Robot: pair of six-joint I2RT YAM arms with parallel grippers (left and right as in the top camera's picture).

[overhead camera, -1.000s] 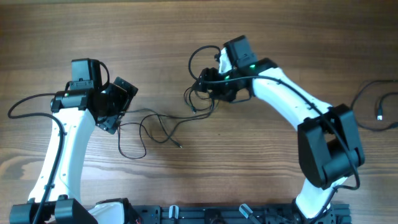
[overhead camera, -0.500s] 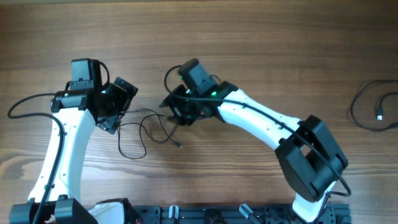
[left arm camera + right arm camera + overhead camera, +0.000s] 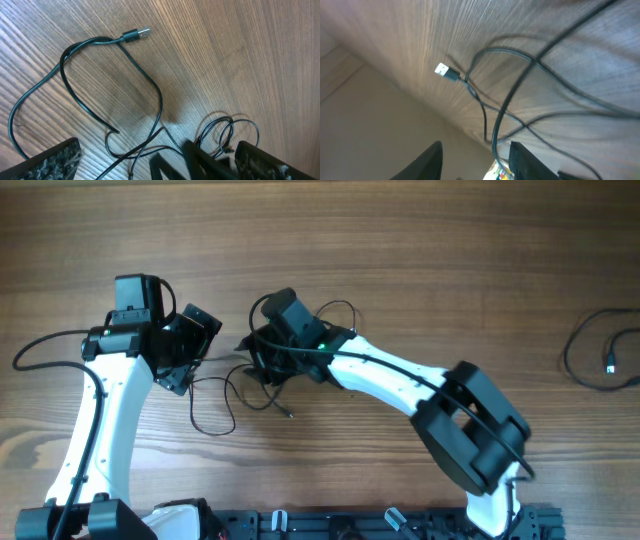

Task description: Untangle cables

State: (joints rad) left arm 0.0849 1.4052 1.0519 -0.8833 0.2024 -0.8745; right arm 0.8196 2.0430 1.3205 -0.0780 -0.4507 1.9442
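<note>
Now, step: free one cable from the rest.
Cables (image 3: 160, 102): loose on the table (image 3: 400, 240) between the grippers, one plug (image 3: 136, 34) lying free; some curl around the right gripper (image 3: 258, 355).
Right gripper: fingers apart with a cable between them; whether it is gripped I cannot tell.
Left gripper (image 3: 188, 346): spread wide, empty.
Advice: pin the cables with the left gripper; pull right, slow and low.
Writing: none readable.

Bright, even light on the table (image 3: 450, 260); shadows are soft. The right wrist view is blurred, the others sharp.
</note>
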